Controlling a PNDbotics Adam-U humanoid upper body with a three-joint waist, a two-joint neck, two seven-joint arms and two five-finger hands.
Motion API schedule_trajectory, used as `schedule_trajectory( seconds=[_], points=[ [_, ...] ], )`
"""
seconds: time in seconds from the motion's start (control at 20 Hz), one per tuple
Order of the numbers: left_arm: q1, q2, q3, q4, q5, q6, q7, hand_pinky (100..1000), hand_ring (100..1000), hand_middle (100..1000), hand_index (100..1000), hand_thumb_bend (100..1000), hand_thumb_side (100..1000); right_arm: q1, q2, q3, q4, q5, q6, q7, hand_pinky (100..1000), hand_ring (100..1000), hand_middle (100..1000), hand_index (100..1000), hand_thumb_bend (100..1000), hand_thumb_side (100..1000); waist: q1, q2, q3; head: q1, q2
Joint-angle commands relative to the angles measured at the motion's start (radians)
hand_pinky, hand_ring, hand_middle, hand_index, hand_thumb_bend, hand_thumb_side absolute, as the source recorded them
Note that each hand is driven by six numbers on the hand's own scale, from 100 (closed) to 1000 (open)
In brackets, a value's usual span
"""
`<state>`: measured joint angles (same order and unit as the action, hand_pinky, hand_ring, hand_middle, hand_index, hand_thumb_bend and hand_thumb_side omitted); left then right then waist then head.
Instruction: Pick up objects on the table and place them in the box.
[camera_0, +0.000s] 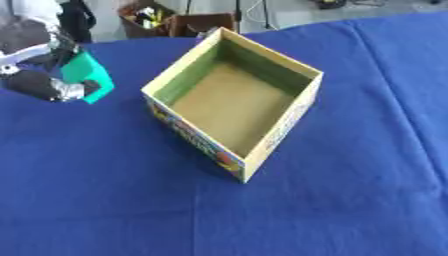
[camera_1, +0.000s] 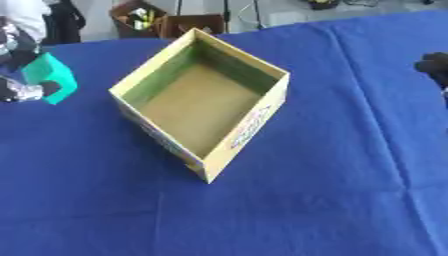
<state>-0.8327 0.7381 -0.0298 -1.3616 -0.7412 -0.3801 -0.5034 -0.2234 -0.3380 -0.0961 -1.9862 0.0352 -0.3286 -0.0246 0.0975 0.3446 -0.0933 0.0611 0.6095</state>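
Note:
An open cardboard box (camera_0: 302, 107) with a yellow printed outside and a bare brown floor stands mid-table, and nothing shows inside it. At the far left my left hand (camera_0: 48, 85) is shut on a teal green block (camera_0: 87, 75), held above the blue cloth just left of the box. Part of the block is hidden by the fingers. My right hand (camera_1: 435, 67) shows only as a dark shape at the right edge of the right eye view, and its fingers cannot be made out.
A blue cloth (camera_0: 105, 200) covers the whole table. Beyond the far edge stand a brown crate (camera_0: 144, 20) with small items and some stand legs on a grey floor.

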Motion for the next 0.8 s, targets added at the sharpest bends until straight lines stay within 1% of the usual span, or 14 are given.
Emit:
schedule_trajectory(
  seconds=[0.05,0.2,0.45,0.65,0.8],
  points=[
    [-0.041,0.044,0.028,-0.012,0.022,0.018,0.041,277,335,358,482,100,839,-0.02,-0.021,0.008,-0.014,-0.022,-0.008,0.009,959,912,725,854,100,844,0.003,-0.022,-0.009,0.021,-0.013],
    [-0.066,0.05,0.029,0.001,0.026,0.025,0.088,277,332,356,481,100,845,-0.036,-0.023,0.019,-0.014,-0.039,-0.006,0.019,960,912,725,854,100,845,0.014,-0.022,-0.023,0.041,-0.016],
    [-0.11,0.026,0.027,0.019,0.008,0.024,0.123,279,332,356,481,100,850,-0.057,-0.019,0.028,-0.014,-0.059,0.005,0.033,961,912,724,854,100,846,0.025,-0.019,-0.037,0.068,-0.021],
    [-0.163,-0.026,0.033,0.053,-0.044,0.046,0.164,279,327,354,478,100,844,-0.073,-0.006,0.037,-0.014,-0.069,0.02,0.042,964,916,724,856,100,852,0.031,-0.014,-0.061,0.11,-0.023],
    [-0.186,-0.069,0.043,0.075,-0.089,0.065,0.202,282,326,355,477,100,839,-0.088,0.004,0.047,-0.014,-0.081,0.032,0.049,968,918,726,860,100,856,0.033,-0.013,-0.084,0.14,-0.025]
  ],
)
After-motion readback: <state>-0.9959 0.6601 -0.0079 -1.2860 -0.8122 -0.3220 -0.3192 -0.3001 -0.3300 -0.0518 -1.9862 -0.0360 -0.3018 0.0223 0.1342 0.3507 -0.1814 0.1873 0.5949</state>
